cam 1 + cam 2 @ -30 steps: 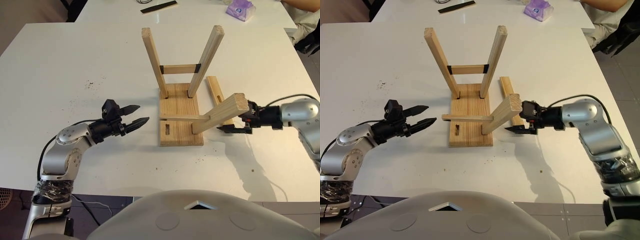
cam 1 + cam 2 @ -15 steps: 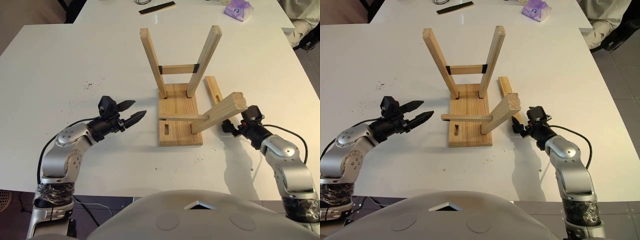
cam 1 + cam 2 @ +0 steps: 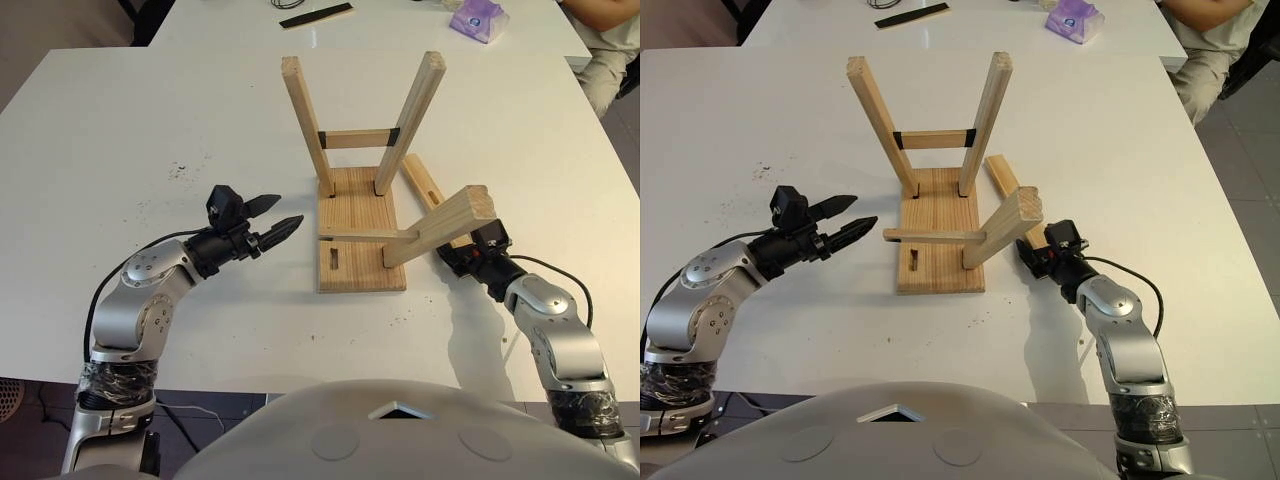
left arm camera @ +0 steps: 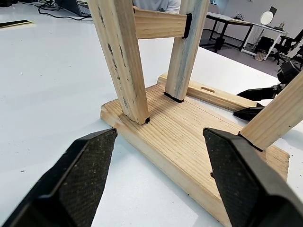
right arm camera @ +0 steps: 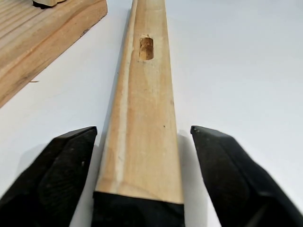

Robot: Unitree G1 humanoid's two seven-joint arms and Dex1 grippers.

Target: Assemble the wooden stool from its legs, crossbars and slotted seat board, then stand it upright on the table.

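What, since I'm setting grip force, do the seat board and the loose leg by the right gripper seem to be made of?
Seat board: pale softwood, likely pine, unvarnished judging by its matt look, with clear parallel grain lines. Loose leg: the same light, bare wood with faint grain and a cut slot. Its near end is black, perhaps a rubber or plastic cap.

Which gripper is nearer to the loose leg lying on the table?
Right. The right gripper straddles the loose leg; the left gripper hovers to the left of the seat board.

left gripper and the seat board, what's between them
Nothing but bare table: the left eye view shows an open gap between the left gripper and the seat board.
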